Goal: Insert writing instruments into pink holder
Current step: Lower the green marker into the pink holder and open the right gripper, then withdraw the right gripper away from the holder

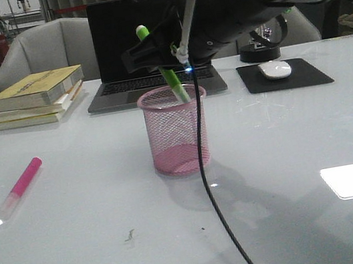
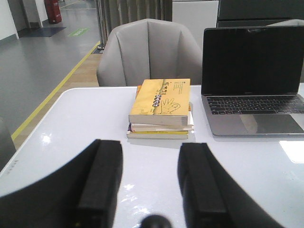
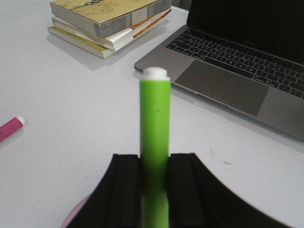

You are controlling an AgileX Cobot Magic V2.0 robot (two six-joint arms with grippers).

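The worktop is white and glossy. At its far side sit an open dark laptop, a stack of yellow-covered books to the laptop's left, and a black mouse pad carrying a white mouse to its right.

The pink holder stands upright near the worktop centre, in front of the laptop. It is a round wire-mesh cup with a solid rim and base.

The right end effector is above the holder and is clamped on the green marker. The marker is tilted; its lower part is inside the holder, and its upper end, with a whitish tip, projects above the fingers. A black cable hangs in front of the holder.

The left end effector hovers over the worktop with its fingers parted and nothing between them.

The pink marker lies flat on the worktop, well apart from the holder to the left, its translucent whitish cap end pointing toward the near edge.
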